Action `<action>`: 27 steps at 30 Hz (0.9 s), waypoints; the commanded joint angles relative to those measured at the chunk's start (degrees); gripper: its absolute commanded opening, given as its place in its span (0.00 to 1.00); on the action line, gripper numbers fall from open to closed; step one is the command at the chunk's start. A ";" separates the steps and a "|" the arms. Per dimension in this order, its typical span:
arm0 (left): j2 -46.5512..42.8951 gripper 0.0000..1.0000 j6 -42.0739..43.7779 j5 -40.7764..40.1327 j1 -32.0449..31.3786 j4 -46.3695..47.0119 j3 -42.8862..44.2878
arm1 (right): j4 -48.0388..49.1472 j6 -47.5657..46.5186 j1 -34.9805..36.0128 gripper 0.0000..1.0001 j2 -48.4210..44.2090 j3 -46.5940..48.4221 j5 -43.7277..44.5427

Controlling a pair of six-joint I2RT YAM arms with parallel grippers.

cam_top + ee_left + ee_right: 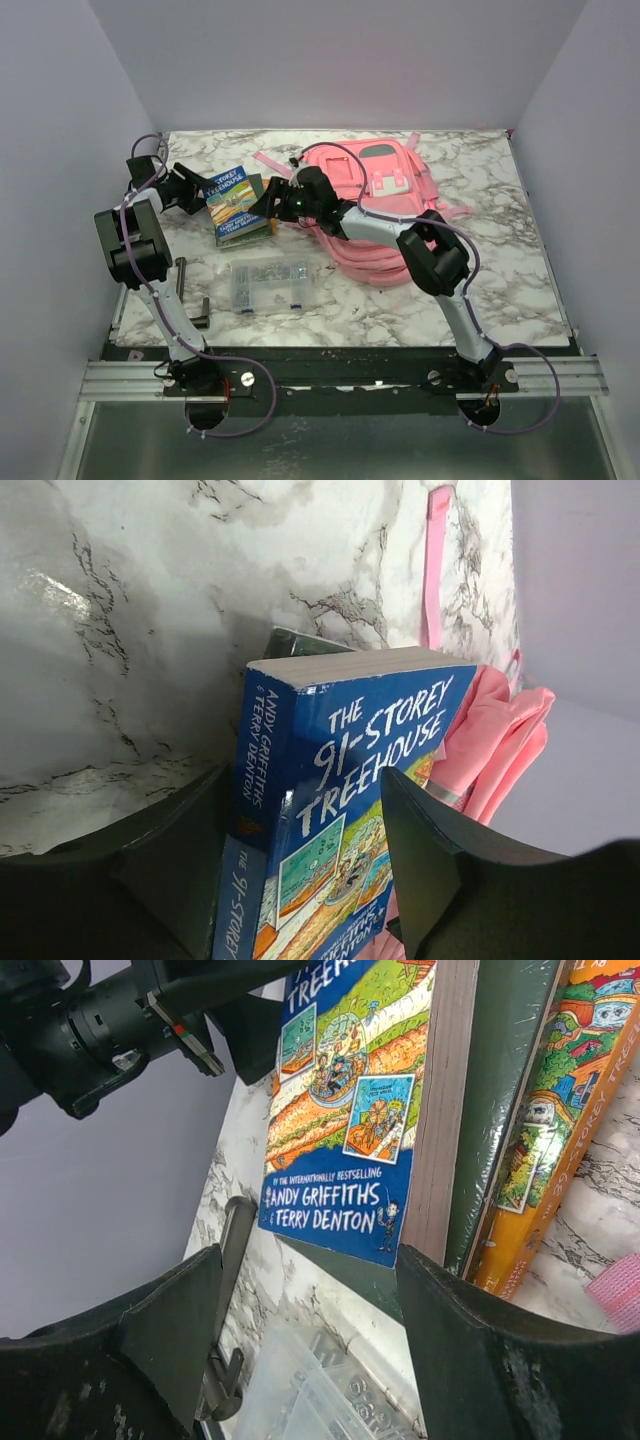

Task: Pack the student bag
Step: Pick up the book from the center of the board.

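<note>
The student bag (375, 190), a pink backpack, lies at the back middle of the marble table (500, 270); its pink fabric (495, 730) shows behind the books. To its left is a small stack of books. My left gripper (200, 195) (300, 870) is closing on the top one, a blue "91-Storey Treehouse" book (232, 200) (340, 780) (350, 1110), one finger (170, 870) at the spine side and the other on the cover. My right gripper (268, 200) (310, 1330) is partly shut at the stack's right edge.
Below the blue book lie a green book (510, 1110) and an orange one (565, 1090). A clear plastic compartment box (268, 283) (330, 1400) sits in front of the stack. A dark metal tool (181, 280) (232, 1250) lies at the left. Walls enclose three sides.
</note>
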 commanded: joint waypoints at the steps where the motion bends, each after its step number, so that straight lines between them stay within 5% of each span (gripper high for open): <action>1: 0.77 0.65 -0.92 3.26 -0.17 2.37 -0.03 | 1.42 0.64 0.45 0.73 -1.50 -1.11 1.12; 6: 2.84 0.63 -2.34 5.42 -1.37 2.48 0.68 | 1.75 -0.28 0.40 0.73 -5.67 -5.32 2.86; 9: 1.42 0.28 -3.01 5.14 -0.65 2.88 -0.27 | 1.70 -1.10 0.46 0.73 -7.75 -7.08 4.86; 15: -3.73 0.00 -2.94 4.88 -0.32 3.33 -1.20 | 1.40 -1.42 0.45 0.73 -11.33 -11.57 4.92; 22: -13.33 0.00 -5.21 6.88 -0.32 4.09 -2.75 | -4.67 -5.04 -0.90 0.78 -18.80 -16.78 4.85; 27: -21.71 0.00 -8.48 9.06 -1.07 7.46 -6.26 | -11.00 -8.73 -4.43 0.93 -26.03 -18.27 -0.74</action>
